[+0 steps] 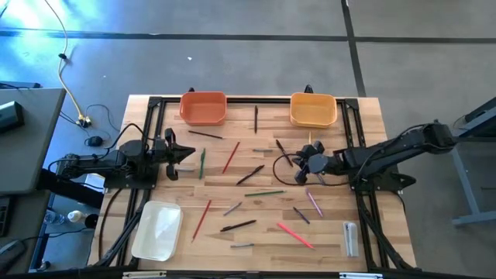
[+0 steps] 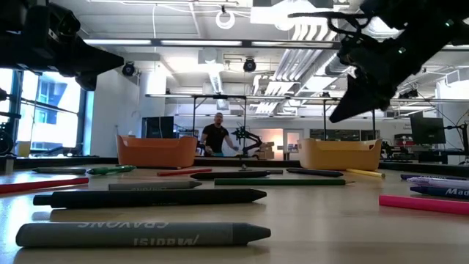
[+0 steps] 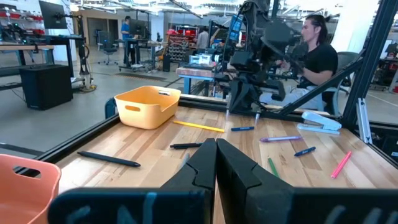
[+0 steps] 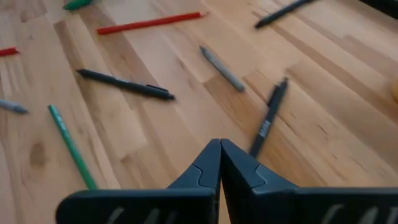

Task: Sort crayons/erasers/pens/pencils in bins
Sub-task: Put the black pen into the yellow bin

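Pens and pencils lie scattered flat on the wooden table. My right gripper (image 1: 294, 169) (image 4: 219, 146) hangs shut above the table's middle right, tipped downward, touching nothing. A black pen (image 4: 268, 118) (image 1: 284, 153) lies just beside and below its tips. Farther off lie another black pen (image 4: 127, 84), a grey crayon (image 4: 222, 68), a red pencil (image 4: 151, 23) and a green pencil (image 4: 71, 146). My left gripper (image 1: 186, 155) (image 3: 216, 146) waits shut and level at the table's left. The bins are an orange one (image 1: 203, 108), a yellow-orange one (image 1: 313, 109) and a white one (image 1: 158, 230).
A small grey-white stapler (image 1: 350, 238) lies near the front right corner. A black frame (image 1: 256, 99) runs along the table's far edge and sides. More sticks lie at the front: a red pencil (image 1: 201, 218), a black pen (image 1: 238, 225), a pink stick (image 1: 295, 235). People work beyond the table.
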